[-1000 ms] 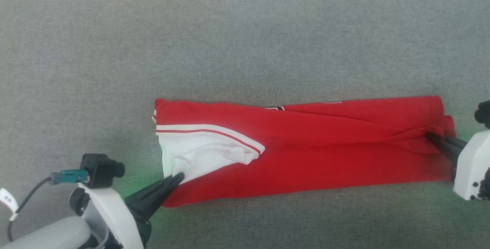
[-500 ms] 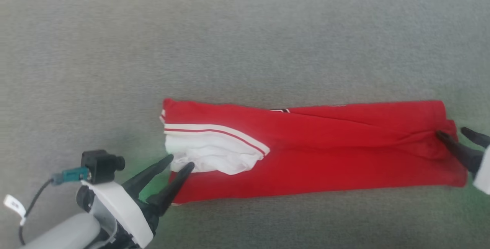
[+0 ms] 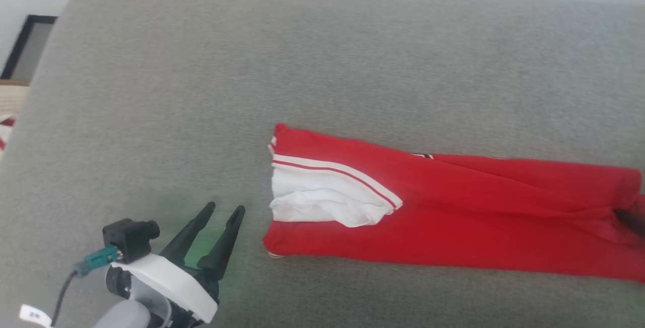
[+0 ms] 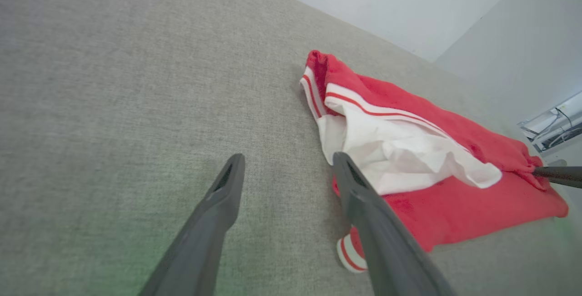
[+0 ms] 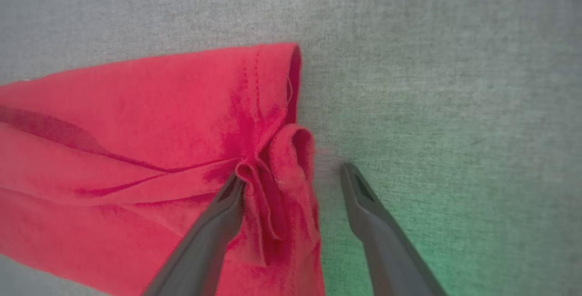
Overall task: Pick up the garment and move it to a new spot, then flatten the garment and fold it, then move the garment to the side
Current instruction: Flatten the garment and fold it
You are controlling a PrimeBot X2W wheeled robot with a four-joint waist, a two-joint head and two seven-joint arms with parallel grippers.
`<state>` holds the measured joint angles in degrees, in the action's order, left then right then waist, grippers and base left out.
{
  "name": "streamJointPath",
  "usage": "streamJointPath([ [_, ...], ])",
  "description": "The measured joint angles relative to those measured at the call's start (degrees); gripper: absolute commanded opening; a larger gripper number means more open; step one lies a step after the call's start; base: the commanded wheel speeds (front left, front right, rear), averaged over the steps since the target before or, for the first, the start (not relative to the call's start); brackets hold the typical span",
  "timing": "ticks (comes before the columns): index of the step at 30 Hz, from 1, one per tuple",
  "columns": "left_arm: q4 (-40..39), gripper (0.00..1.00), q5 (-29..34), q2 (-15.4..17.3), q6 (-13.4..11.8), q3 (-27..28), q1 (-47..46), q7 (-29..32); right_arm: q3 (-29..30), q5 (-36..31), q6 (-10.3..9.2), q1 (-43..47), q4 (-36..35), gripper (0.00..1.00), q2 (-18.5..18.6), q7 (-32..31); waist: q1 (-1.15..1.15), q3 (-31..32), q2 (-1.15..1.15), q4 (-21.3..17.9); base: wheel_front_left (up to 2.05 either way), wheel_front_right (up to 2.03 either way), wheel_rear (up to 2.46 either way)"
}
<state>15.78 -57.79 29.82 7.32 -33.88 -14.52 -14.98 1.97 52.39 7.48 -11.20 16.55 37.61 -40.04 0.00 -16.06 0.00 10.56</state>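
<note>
Our left gripper (image 3: 226,207) is wide open and empty, the shirt (image 3: 453,227) just to its right; our right gripper (image 5: 292,173), open too, sits over its other end, so the fold lies flat

Left gripper (image 3: 226,207), right gripper (image 5: 292,172): fingers spread

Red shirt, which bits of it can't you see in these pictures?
- Head view: the right end of the shirt is cut off by the picture's edge.
- Head view: the number print is folded under red cloth; just a sliver peeks out.
- Left wrist view: a finger of the left claw covers part of the shirt's near edge.
- Right wrist view: can't tell whether the right claw touches the bunched cloth.
</note>
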Motion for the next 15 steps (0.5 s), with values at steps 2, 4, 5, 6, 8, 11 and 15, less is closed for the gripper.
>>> streamJointPath([
  [2,0.7,1.0,2.78,-2.18,0.01,2.66,0.99,0.0,0.6,0.1,-0.01,-0.07,0.85,1.0,-0.23,-1.66,0.0,0.3,0.0,0.95,0.0,0.0,0.0],
  [4,0.76,1.0,6.45,-4.22,0.02,6.02,1.83,0.0,1.18,-0.14,-0.02,-0.16,1.89,1.0,-0.46,-3.0,0.0,0.59,0.0,1.75,0.0,0.0,0.0],
  [5,0.52,1.0,8.39,-5.19,0.02,8.01,2.17,0.01,1.32,-0.44,-0.03,-0.18,2.19,1.0,-0.52,-3.67,0.0,0.76,0.0,2.11,0.0,0.0,0.0],
  [6,0.04,1.0,10.36,-6.15,0.02,10.27,2.67,0.01,1.41,-0.77,-0.15,-0.23,2.37,1.0,-0.68,-4.39,0.0,0.92,0.0,2.43,0.0,0.0,0.0],
  [8,-1.14,1.0,14.99,-8.1,0.02,15.0,3.7,0.0,1.41,-1.4,-0.19,-0.32,2.37,1.0,-1.18,-5.76,0.0,1.22,0.0,2.93,0.0,0.0,0.0],
  [11,-3.16,1.0,22.68,-10.72,0.03,20.89,5.54,0.0,1.43,-2.26,-0.23,-0.83,2.38,1.0,-2.21,-7.38,0.0,1.53,0.0,3.27,0.0,0.0,0.0],
  [15,-5.46,1.0,30.1,-13.74,0.08,25.48,7.41,0.0,1.35,-3.88,-0.25,-1.4,2.53,1.0,-3.66,-9.13,0.0,1.74,0.0,3.37,0.0,0.0,0.0],
])
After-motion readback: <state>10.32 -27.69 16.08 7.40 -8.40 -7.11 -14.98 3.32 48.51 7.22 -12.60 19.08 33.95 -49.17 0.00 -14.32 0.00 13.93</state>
